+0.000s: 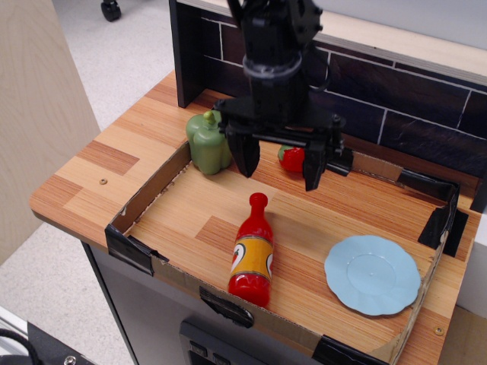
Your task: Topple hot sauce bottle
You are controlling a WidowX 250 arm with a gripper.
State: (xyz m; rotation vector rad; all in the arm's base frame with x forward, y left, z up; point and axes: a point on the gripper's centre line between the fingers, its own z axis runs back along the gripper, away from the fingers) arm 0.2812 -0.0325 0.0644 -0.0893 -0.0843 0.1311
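Observation:
The red hot sauce bottle (253, 249) lies on its side on the wooden tray floor, cap pointing toward the back, orange-yellow label up. My gripper (279, 166) hangs above and behind the bottle's cap, clear of it. Its two black fingers are spread wide and hold nothing.
A green bell pepper (209, 140) stands at the tray's back left. A small red strawberry-like toy (292, 158) sits behind the gripper. A light blue plate (372, 274) lies at the front right. A low cardboard rim (146, 197) edges the tray; a dark tiled wall (396, 99) rises behind.

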